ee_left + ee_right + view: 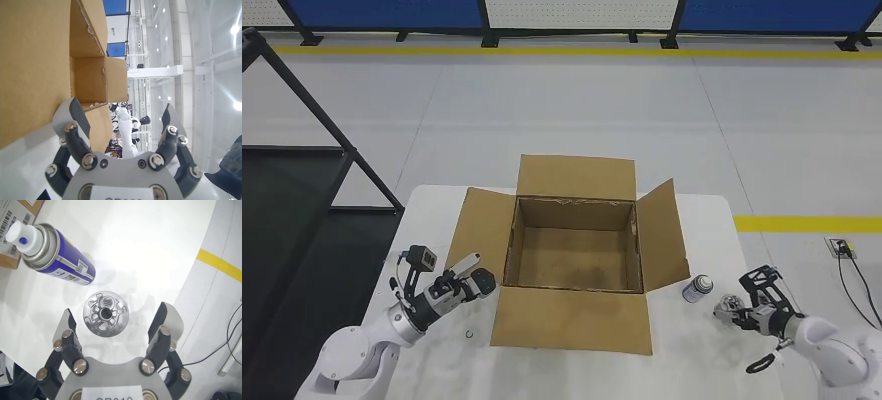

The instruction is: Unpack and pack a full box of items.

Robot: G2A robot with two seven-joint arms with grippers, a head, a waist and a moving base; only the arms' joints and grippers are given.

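**Item 1: metal hub** (105,319). Round cast part with a ribbed face and a central bore, lying flat on the desk (141,256) to the right of the box, near the desk's right edge.
- Handling, as judged: stiff, dense for its bulk and not fragile. The bright surface is likely slippery, and the sloping rim could slide out of a shallow pinch.
- Best hold: across the full width at the rim, with the pads low on its sides.
- Position: beneath the right gripper (116,315), between its fingers (72,323), which stand wide apart and touch nothing. The hub sits nearer one finger than the other.

**Item 2: spray can** (56,255). Blue cylinder with a white nozzle, upright just beside the hub on the box side.
- Handling, as judged: light, smooth-walled and easily tipped. Take it round the body.

**Item 3: box** (577,258). Brown cardboard at mid-desk, all four flaps folded outward, with its inside bare.
- The unpacking looks done and the packing not begun.

**Left gripper** (121,108). Sits at the box's left flap with fingers spread and nothing between them.
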